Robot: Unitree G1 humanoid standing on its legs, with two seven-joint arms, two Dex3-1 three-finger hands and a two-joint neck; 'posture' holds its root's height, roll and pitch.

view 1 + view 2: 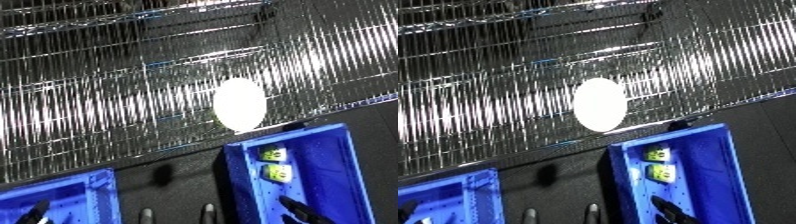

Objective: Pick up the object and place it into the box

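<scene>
Bins sit low. One blue bin [75, 197] is at the left. A white oval thing [239, 104] rests on the wire shelf [98, 100], ready for picking. Another blue bin [306, 175] waits below it. The right robot hand [298, 210] shows dimly inside; I cannot tell its fingers.

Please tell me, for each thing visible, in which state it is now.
white oval object: resting on the wire shelf, not held.
wire shelf: carries the white object.
right blue bin: open on top; two small yellowish items lie inside, one behind the other.
left blue bin: open on top, only partly in view.
robot hands: state cannot be told.
</scene>
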